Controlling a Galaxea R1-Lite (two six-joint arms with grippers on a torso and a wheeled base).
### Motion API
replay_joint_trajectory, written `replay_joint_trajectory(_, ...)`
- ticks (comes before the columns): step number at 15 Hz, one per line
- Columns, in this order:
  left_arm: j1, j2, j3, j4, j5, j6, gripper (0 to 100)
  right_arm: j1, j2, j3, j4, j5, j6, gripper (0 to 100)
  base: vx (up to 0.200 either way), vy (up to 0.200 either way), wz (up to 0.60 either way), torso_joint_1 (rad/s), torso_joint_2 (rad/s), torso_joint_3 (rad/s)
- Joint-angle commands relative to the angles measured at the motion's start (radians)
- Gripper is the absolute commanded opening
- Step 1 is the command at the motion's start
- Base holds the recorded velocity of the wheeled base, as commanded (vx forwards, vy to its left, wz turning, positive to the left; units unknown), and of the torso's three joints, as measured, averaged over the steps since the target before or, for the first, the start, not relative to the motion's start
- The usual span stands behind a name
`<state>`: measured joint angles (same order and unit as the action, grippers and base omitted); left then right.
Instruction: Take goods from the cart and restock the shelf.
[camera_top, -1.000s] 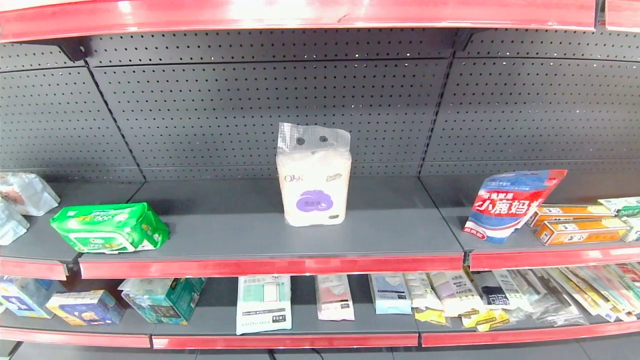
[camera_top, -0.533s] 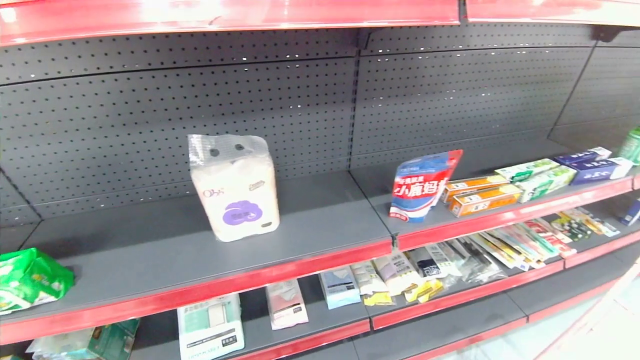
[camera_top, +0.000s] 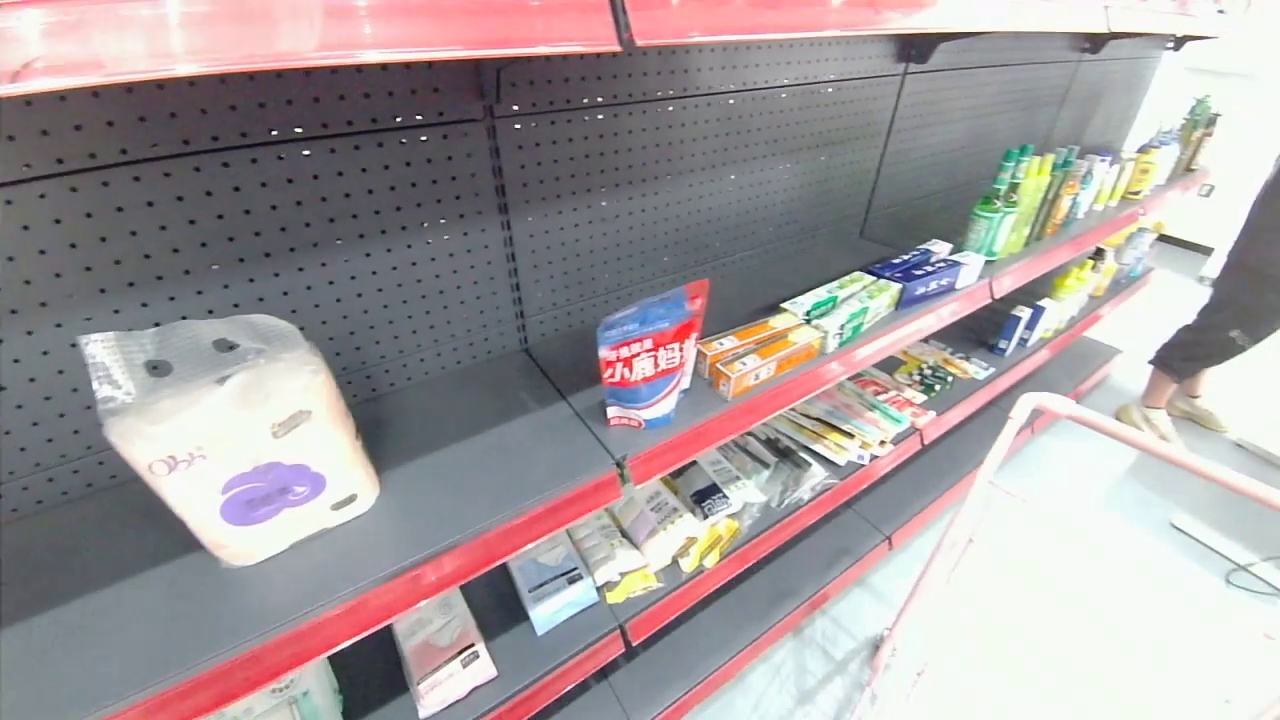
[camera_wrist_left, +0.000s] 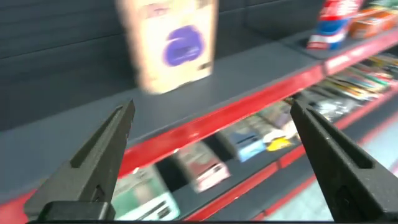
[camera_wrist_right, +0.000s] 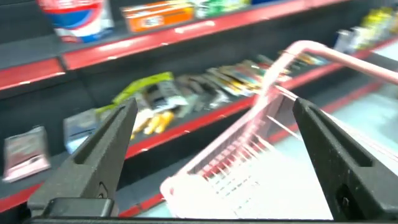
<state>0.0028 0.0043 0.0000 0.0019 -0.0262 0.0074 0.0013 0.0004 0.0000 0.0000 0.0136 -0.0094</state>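
Dark pegboard backs the grey metal shelf with red edging (camera_top: 470, 470), where a white plastic-wrapped pack of paper rolls (camera_top: 235, 440) stands (bare space beside it). Left pincer (camera_wrist_left: 211, 112) and right pincer (camera_wrist_right: 214, 109) gape empty, the pink-railed wire cart (camera_wrist_right: 311, 47) beyond the right one; restocking looks barely begun.

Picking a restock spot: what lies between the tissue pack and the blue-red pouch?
Nothing; the head view shows bare shelf between tissue pack and pouch.

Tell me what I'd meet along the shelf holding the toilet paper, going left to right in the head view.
Toilet paper pack → blue and red pouch → orange boxes → green and white boxes → dark blue boxes → green bottles.
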Motion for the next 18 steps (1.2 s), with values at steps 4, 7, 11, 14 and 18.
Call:
replay_joint_trajectory(4, 0.0, 0.0, 0.0, 0.0, 0.0, 0.0, 100, 0.0, 0.001, 0.0, 0.0, 0.0, 0.0, 100, 0.0, 0.0, -0.6, 0.0, 0.0, 0.005)
replay_joint_trajectory(7, 0.0, 0.0, 0.0, 0.0, 0.0, 0.0, 100, -0.001, 0.0, 0.0, 0.0, 0.0, 0.003, 100, 0.0, 0.0, -0.4, 0.003, 0.0, 0.005)
replay_joint_trajectory(11, 0.0, 0.0, 0.0, 0.0, 0.0, 0.0, 100, -0.001, 0.016, 0.0, 0.0, 0.0, 0.005, 100, 0.0, 0.0, 0.0, 0.0, 0.0, 0.0)
replay_joint_trajectory(14, 0.0, 0.0, 0.0, 0.0, 0.0, 0.0, 100, 0.023, 0.375, -0.371, -0.008, 0.037, 0.039, 100, 0.0, 0.0, 0.0, 0.0, 0.0, 0.0)
replay_joint_trajectory(18, 0.0, 0.0, 0.0, 0.0, 0.0, -0.001, 100, 0.013, 0.866, -0.594, -0.012, -0.046, -0.161, 100, 0.0, 0.0, 0.0, 0.0, 0.0, 0.0)
